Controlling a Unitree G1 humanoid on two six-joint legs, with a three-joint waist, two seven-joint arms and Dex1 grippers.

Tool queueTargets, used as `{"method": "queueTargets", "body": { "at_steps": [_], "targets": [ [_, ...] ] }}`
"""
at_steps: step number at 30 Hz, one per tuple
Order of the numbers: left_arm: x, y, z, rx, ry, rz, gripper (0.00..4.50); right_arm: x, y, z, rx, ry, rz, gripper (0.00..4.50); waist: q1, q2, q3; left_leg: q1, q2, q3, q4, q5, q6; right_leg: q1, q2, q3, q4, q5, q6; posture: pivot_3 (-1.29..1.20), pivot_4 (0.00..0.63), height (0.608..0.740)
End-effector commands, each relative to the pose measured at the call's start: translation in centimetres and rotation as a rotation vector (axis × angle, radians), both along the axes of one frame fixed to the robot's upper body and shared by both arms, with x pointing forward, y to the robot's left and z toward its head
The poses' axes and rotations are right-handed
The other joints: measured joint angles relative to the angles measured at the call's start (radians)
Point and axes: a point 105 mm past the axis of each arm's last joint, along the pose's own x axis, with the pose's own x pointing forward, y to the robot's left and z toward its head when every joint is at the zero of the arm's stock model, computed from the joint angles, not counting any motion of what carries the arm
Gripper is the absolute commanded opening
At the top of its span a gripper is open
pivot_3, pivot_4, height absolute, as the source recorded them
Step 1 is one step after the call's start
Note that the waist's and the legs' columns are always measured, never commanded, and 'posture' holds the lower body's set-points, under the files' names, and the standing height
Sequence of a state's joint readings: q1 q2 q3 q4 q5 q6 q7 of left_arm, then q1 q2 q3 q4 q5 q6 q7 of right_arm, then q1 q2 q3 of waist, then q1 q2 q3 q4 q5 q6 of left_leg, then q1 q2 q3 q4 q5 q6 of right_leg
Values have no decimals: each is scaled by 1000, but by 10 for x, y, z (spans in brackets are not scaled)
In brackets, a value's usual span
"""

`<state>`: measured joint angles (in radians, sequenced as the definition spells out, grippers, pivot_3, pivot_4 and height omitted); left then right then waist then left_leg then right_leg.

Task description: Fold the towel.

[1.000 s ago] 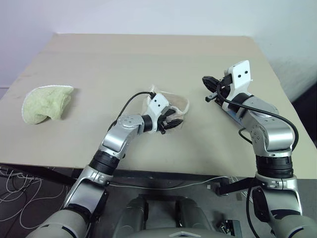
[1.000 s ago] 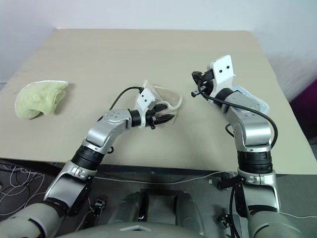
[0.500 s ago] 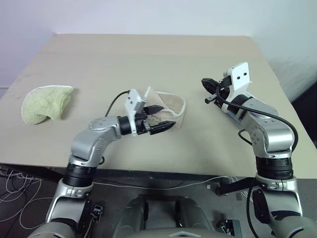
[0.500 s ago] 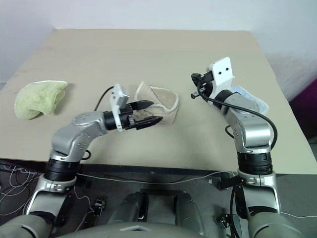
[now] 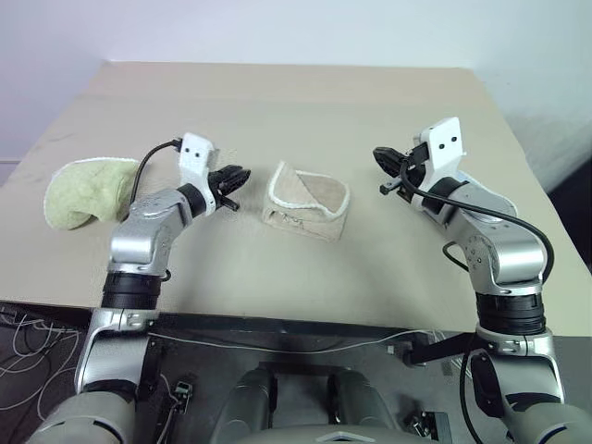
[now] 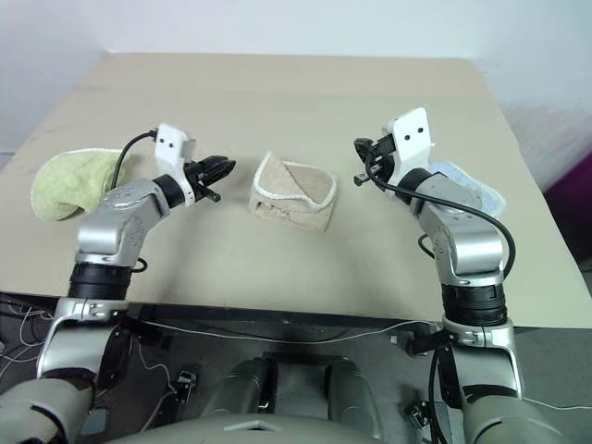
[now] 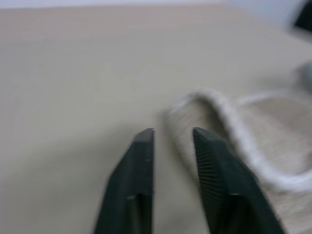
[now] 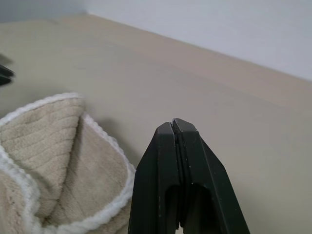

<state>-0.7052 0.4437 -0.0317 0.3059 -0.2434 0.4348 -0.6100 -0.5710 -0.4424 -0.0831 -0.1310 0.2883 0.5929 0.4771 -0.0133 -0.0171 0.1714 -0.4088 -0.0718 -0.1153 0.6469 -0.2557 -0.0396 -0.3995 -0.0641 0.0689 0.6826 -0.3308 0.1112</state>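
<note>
Left eye view: the beige terry towel with white corded edging [image 5: 306, 202] lies folded into a small bundle mid-table on the tan table [image 5: 277, 102]. The left gripper [image 5: 231, 177] hangs just to the towel's left, apart from it, holding nothing. The right gripper [image 5: 383, 159] hovers to the towel's right, also clear of it. A crumpled light green towel [image 5: 85, 190] sits well left of the beige one.

Right eye view: a light blue cloth [image 6: 470, 190] peeks out beside the right arm, right of the towel.

Left wrist view: the black fingers [image 7: 213, 156] stand narrowly parted, empty, the towel's corded edge just beyond them.

Right wrist view: the fingers [image 8: 168, 161] are pressed together on nothing, the towel's rim beside them.

The fold looks loose and uneven; tidying it well would likely mean pinching one corded corner cleanly, lifting low, and laying it flush with the opposite edge
</note>
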Motion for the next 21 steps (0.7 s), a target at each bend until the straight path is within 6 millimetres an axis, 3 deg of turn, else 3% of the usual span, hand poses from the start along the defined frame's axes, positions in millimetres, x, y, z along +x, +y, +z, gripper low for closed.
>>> {"method": "queueTargets", "body": {
  "at_steps": [1,7,12,21],
  "targets": [
    [-1,-16,-2,79,-32,-108,701,-3,3,15,7,-62,9,0,-1,0,0,0,0,0,0,0,0,0,0,0,0,0,0,0,150,740],
    [-8,-41,-8,87,-12,-261,701,-5,0,13,11,-62,-6,0,-5,0,0,-1,1,0,0,0,0,-2,0,0,1,0,0,0,150,740],
    [-12,-62,7,23,-54,-333,701,-7,1,11,12,-58,-8,0,-1,0,0,-2,0,0,0,0,0,-2,0,0,1,0,0,0,150,740],
    [-10,-70,14,46,-75,-356,701,-8,5,11,18,-55,-1,0,-6,0,0,-2,1,0,0,0,0,-3,0,0,1,0,0,0,150,740]
  ]
}}
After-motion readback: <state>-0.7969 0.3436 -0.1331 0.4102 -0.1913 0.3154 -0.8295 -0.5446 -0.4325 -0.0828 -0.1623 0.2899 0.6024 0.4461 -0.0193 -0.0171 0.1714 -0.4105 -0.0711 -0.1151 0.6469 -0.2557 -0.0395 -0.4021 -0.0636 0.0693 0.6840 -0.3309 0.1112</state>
